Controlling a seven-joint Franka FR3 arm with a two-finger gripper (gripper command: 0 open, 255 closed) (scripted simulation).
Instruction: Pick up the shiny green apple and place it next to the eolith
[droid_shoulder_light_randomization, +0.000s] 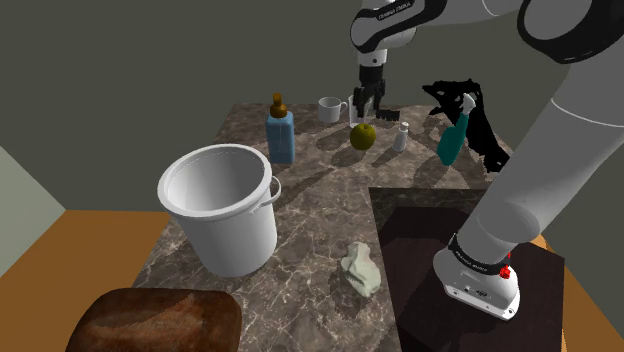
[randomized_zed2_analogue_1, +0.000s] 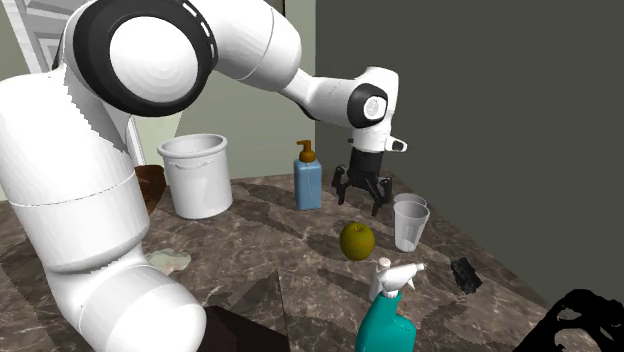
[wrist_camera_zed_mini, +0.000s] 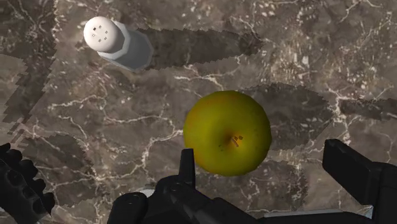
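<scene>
**Yellow-green apple (wrist_camera_zed_mini: 227, 132) sat right under an empty gripper (randomized_zed2_analogue_1: 360, 197)**

From where I stood, the gripper hung above the dark marbled counter (droid_shoulder_light_randomization: 310, 230) with its two black fingers spread apart and nothing between them. The apple rested on the counter directly below it, clear of both fingers. Along the hand's own line of sight the fruit lay in the gap, a little nearer one finger than the other. It was round with no long side to favour, and its stem dimple faced up at the hand. I judged a straight descent with a slight sideways correction would put the fingers either side of it.

A small white shaker (wrist_camera_zed_mini: 111, 39) stood near the apple, outside the gap. The eolith (droid_shoulder_light_randomization: 362, 268), a pale lumpy stone, lay well apart from the gripper, back toward the arm's stand, so the carry would run that way.
</scene>
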